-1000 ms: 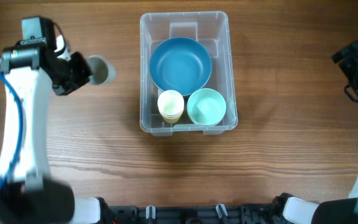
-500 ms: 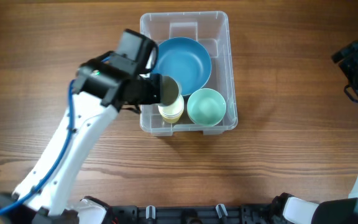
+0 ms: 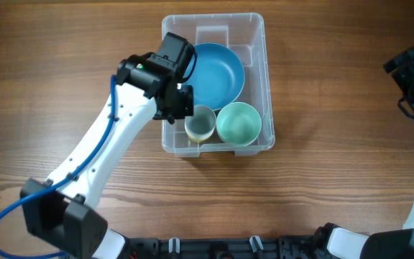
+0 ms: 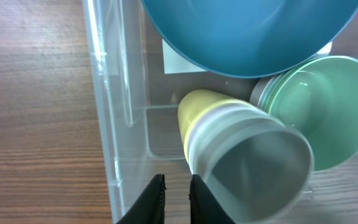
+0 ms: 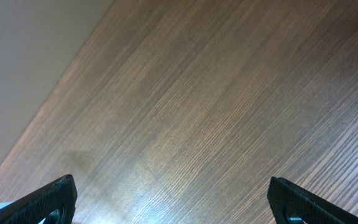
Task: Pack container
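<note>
The clear container [image 3: 214, 17] stands at the table's middle. In it are a blue bowl [image 3: 218, 72], a mint green bowl [image 3: 238, 124] and a grey cup [image 3: 201, 124] nested in a yellow cup. My left gripper [image 3: 180, 104] is above the container's left side. In the left wrist view its fingers [image 4: 176, 186] are almost together at the rim of the grey cup [image 4: 253, 162], which sits tilted on the yellow cup [image 4: 197, 102]. My right gripper [image 3: 406, 72] is open and empty at the far right, over bare wood [image 5: 179, 199].
The container's left wall [image 4: 107, 93] runs close beside my left fingers. The blue bowl [image 4: 247, 31] and the mint bowl [image 4: 328, 106] fill the space beyond and to the right of the cups. Wooden table lies all round the container.
My left arm carried the grey cup from the table's left side over the container and lowered it onto the yellow cup. The right arm has not moved.
</note>
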You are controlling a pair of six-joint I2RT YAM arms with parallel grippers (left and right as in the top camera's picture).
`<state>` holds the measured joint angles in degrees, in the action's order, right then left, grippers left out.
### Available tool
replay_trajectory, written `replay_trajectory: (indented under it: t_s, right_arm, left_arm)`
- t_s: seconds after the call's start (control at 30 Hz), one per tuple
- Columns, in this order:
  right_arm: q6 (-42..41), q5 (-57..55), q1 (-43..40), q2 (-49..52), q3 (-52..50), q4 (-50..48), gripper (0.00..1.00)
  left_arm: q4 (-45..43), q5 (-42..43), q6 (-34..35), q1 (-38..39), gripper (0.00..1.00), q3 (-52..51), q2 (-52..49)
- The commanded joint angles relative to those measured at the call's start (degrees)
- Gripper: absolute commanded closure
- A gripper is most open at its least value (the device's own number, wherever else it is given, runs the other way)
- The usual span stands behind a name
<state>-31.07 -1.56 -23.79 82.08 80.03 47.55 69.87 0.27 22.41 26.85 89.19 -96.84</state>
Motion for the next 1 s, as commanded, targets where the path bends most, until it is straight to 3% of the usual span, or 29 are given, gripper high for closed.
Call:
replay_trajectory:
  t_s: [0.0, 0.07, 0.1, 0.47, 0.7, 0.87, 0.97]
  right_arm:
    - [-0.6, -0.1, 0.0, 0.2, 0.1, -0.2, 0.0]
    - [-0.6, -0.1, 0.0, 0.2, 0.1, -0.2, 0.0]
    - [-0.6, -0.1, 0.0, 0.2, 0.1, -0.2, 0.0]
    - [-0.6, -0.1, 0.0, 0.2, 0.1, -0.2, 0.0]
    - [-0.6, -0.1, 0.0, 0.2, 0.1, -0.2, 0.0]
    - [-0.6, -0.1, 0.0, 0.2, 0.1, -0.2, 0.0]
    - [-0.6, -0.1, 0.0, 0.2, 0.1, -0.2, 0.0]
  left_arm:
    - [-0.1, 1.2, 0.8, 0.0, 0.58, 0.0, 0.7]
    - [0.3, 1.5, 1.1, 0.0, 0.32, 0.0, 1.4]
    - [0.5, 1.6, 1.2, 0.0, 0.0, 0.0, 1.7]
    - [1.1, 1.7, 1.2, 0.0, 0.0, 0.0, 3.2]
    - [7.4, -0.3, 3.0, -0.1, 0.0, 0.0, 3.2]
    - [1.8, -3.3, 3.7, -0.2, 0.0, 0.0, 3.2]
    - [-3.0, -3.8, 0.1, -0.2, 0.0, 0.0, 3.8]
